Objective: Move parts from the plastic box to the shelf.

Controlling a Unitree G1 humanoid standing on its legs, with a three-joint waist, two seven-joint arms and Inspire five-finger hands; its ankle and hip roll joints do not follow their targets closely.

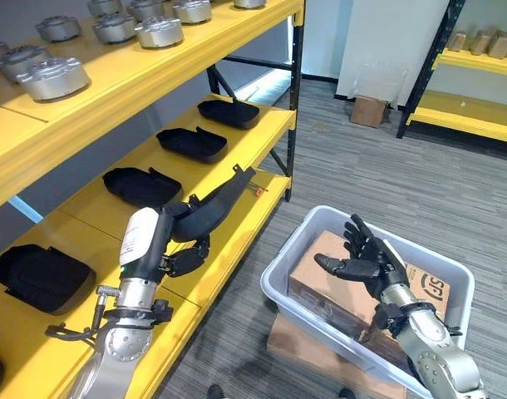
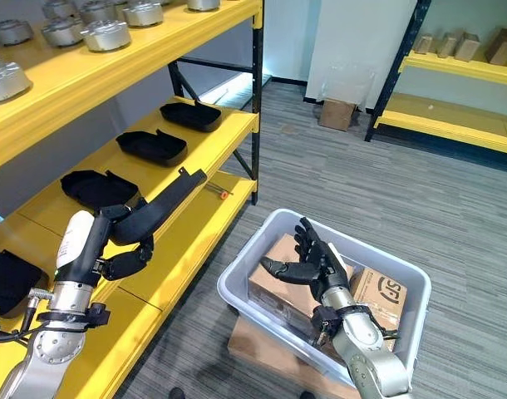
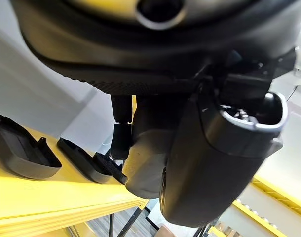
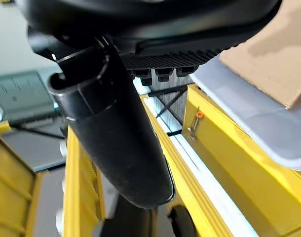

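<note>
Left hand (image 1: 183,258), clamped on a long black part (image 1: 216,204), should lower it flat onto the yellow shelf (image 1: 228,224); right hand (image 1: 366,262) hovers, fingers spread, over the plastic box (image 1: 278,270).

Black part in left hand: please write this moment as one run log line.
left hand: shut on long black part, over middle shelf | right hand: open, above grey plastic box | placing: not yet done

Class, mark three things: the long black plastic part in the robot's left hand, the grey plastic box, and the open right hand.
long black plastic part (image 1: 223,198), left eye view, its middle.
grey plastic box (image 1: 280,264), left eye view, rim.
right hand (image 2: 320,268), right eye view, palm.
</note>
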